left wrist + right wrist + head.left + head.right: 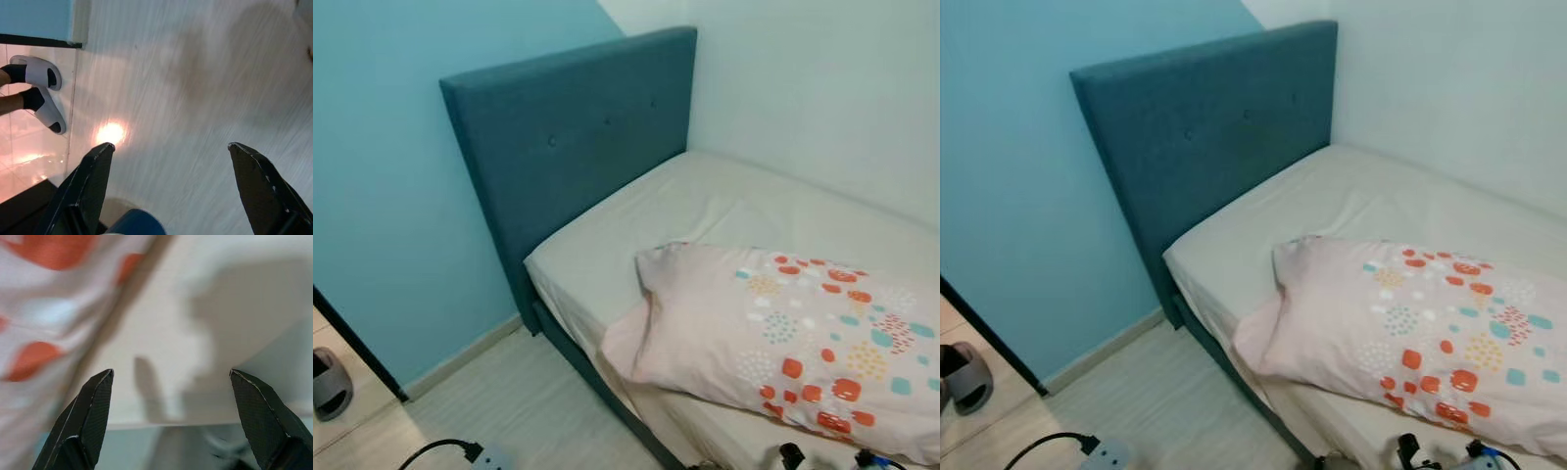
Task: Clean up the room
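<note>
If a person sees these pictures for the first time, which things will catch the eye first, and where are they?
The eye falls first on the pillow with orange, teal and yellow spots, lying on the sheet-covered mattress near the bed's floor-side edge. Behind it, the teal headboard stands against the blue wall. On the left, by the doorway, a person's feet in grey slippers stand on the tiles, beyond the open left claw.
</note>
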### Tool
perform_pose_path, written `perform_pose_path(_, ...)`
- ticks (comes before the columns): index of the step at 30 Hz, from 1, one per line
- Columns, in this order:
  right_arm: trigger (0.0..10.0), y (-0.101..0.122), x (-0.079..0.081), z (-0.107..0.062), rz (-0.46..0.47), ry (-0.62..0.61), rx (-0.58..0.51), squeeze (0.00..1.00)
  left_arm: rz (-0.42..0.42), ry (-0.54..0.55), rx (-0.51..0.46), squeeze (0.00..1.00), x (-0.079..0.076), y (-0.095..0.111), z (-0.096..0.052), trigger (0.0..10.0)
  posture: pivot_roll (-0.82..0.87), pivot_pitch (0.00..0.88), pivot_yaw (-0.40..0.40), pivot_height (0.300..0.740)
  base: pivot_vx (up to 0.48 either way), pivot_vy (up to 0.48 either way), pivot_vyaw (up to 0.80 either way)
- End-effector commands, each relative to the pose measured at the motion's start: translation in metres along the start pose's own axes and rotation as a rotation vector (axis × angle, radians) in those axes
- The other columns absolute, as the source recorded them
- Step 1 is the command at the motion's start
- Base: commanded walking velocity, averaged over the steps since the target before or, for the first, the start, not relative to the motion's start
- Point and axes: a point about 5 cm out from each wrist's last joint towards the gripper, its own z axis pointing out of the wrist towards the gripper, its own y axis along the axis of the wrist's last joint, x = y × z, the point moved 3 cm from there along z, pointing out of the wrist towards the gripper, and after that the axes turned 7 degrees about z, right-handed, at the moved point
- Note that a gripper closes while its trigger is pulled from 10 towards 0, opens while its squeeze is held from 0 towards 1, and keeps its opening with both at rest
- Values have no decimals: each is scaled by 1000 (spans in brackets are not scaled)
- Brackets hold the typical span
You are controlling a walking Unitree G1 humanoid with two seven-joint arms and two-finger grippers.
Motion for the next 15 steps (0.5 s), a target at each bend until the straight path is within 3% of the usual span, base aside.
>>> perform_pose_path(1,10000,-4,16,2,43,105,5,0,45,-8,8,0,2,-10,-2,10000,95,91,49,630,0,0,0)
perform_pose_path(9,10000,2,50,5,93,318,-10,0,81,-9,8,0,6,-20,-5,10000,111,124,62,630,0,0,0)
perform_pose_path(13,10000,12,55,6,94,327,-48,0,85,-10,14,0,6,-24,-6,10000,113,133,63,630,0,0,0)
perform_pose_path(15,10000,30,56,7,100,325,-111,0,91,-13,15,0,5,-28,-7,10000,121,155,65,630,0,0,0)
